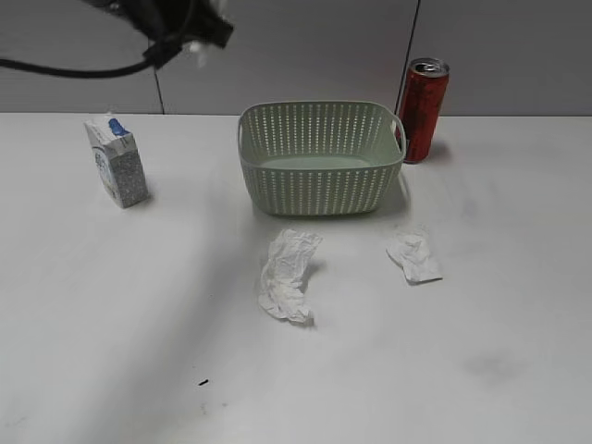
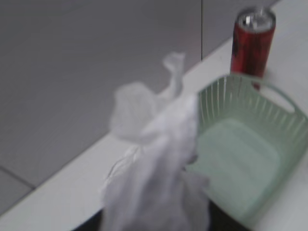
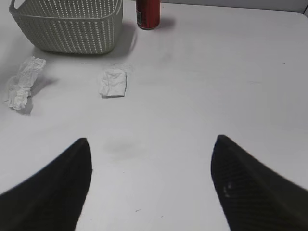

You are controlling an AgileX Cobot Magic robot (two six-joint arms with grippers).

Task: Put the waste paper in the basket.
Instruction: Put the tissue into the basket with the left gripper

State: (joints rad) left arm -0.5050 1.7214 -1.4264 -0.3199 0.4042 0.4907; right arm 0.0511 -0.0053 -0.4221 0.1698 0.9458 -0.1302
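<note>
The pale green slotted basket [image 1: 319, 157] stands at the back middle of the table. Two crumpled white waste paper wads lie in front of it: a long one [image 1: 288, 274] and a smaller one [image 1: 413, 253]. My left gripper [image 1: 190, 37] is high at the top left, left of the basket, shut on a third waste paper wad [image 2: 154, 168], which fills the left wrist view above the basket's near end [image 2: 240, 159]. My right gripper [image 3: 151, 163] is open and empty over bare table; it is out of the exterior view. Its view shows both wads, the long one [image 3: 21, 82] and the smaller one [image 3: 113, 82].
A tall red can [image 1: 424, 109] stands right behind the basket's right end. A small white-grey carton with a blue top [image 1: 117, 159] stands at the left. A grey wall runs behind the table.
</note>
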